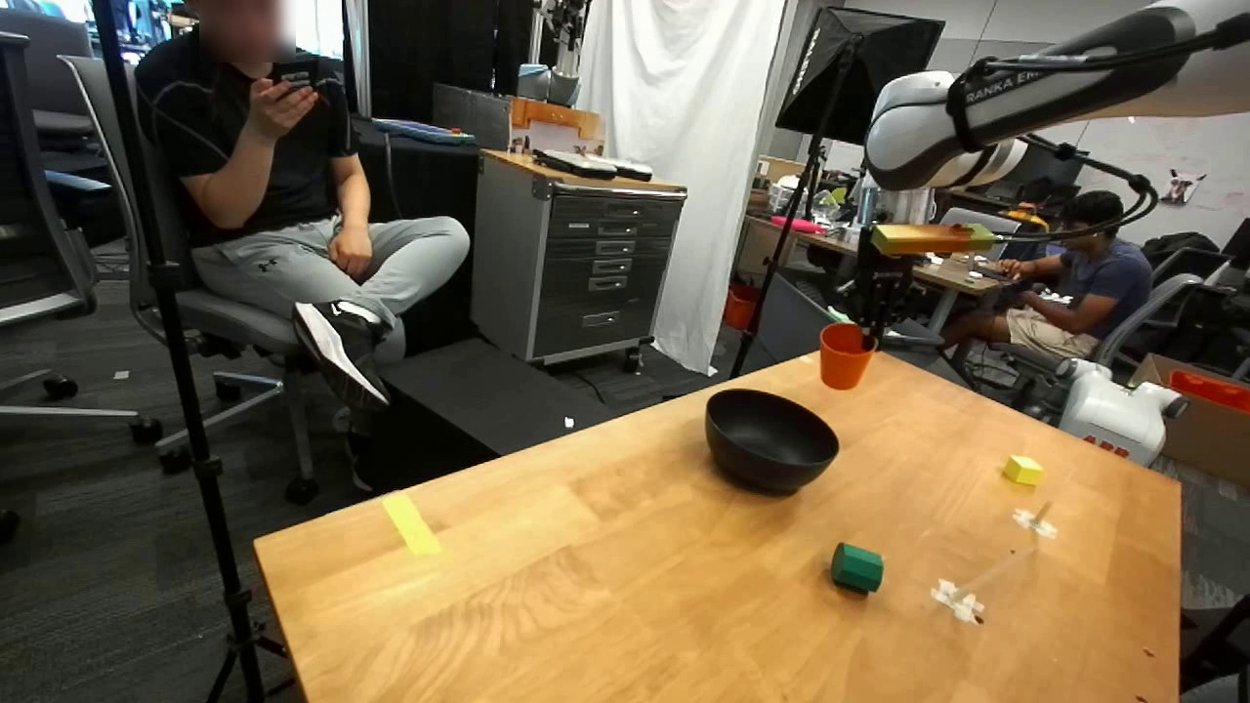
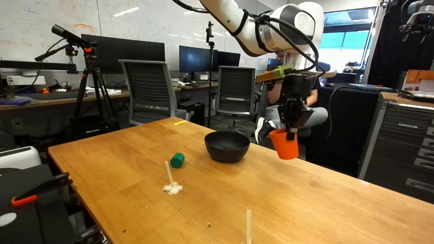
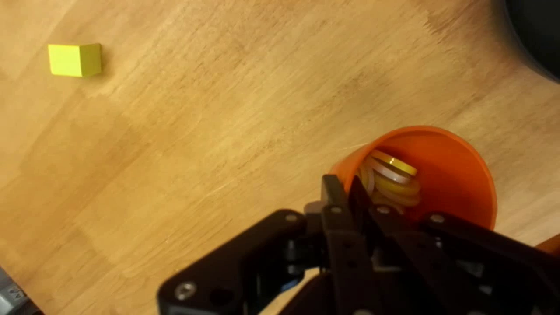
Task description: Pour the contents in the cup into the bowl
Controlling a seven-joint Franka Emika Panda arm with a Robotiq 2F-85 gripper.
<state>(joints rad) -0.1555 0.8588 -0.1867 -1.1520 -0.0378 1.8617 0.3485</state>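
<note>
The orange cup hangs above the table, seen in both exterior views (image 1: pixel 844 363) (image 2: pixel 285 146) and in the wrist view (image 3: pixel 461 175). My gripper (image 1: pixel 872 337) is shut on the cup's rim; in the wrist view (image 3: pixel 343 189) one finger is outside the wall and one inside. The cup is slightly tilted. Its contents, yellow and whitish flat round pieces (image 3: pixel 396 177), lie inside, partly hidden by the finger. The black bowl stands upright on the table beside the cup, apart from it, in both exterior views (image 1: pixel 771 459) (image 2: pixel 226 151); its edge shows in the wrist view (image 3: pixel 540 35).
A green block (image 1: pixel 857 567) lies on the wooden table (image 1: pixel 605 605) near the bowl. A yellow cube (image 1: pixel 1023 470) is farther off. Thin pale sticks (image 2: pixel 169 173) are taped upright to the table. A seated person (image 1: pixel 264 176) is beyond the table edge.
</note>
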